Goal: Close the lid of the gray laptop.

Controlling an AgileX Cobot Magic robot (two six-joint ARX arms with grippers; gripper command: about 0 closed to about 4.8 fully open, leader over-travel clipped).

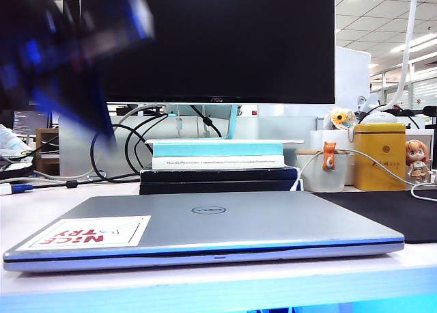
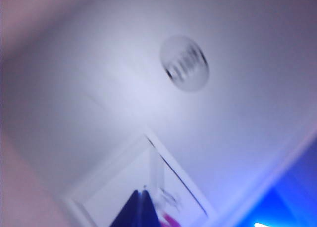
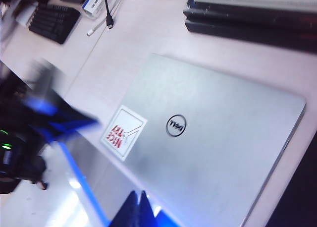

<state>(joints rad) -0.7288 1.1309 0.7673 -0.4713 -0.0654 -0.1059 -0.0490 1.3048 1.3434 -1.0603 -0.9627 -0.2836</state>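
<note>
Laptop (image 1: 205, 234) sits shut at desk's (image 1: 41, 203) front edge, lid (image 1: 259, 217) flat on base w/ sticker (image 1: 89, 232) up. You see left gripper (image 1: 75, 46) as a blur above laptop's left side; in left wrist view its tips (image 2: 138, 209) look pressed together. Right gripper (image 3: 136, 209) hangs over lid's edge, tips also together, holding nothing. Monitor (image 1: 212, 39) stands behind.

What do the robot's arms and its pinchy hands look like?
The left arm is a blurry dark shape with bright blue patches, a pale end and a small green light. Each wrist camera shows a dark blue pointed tip of its own gripper.
</note>
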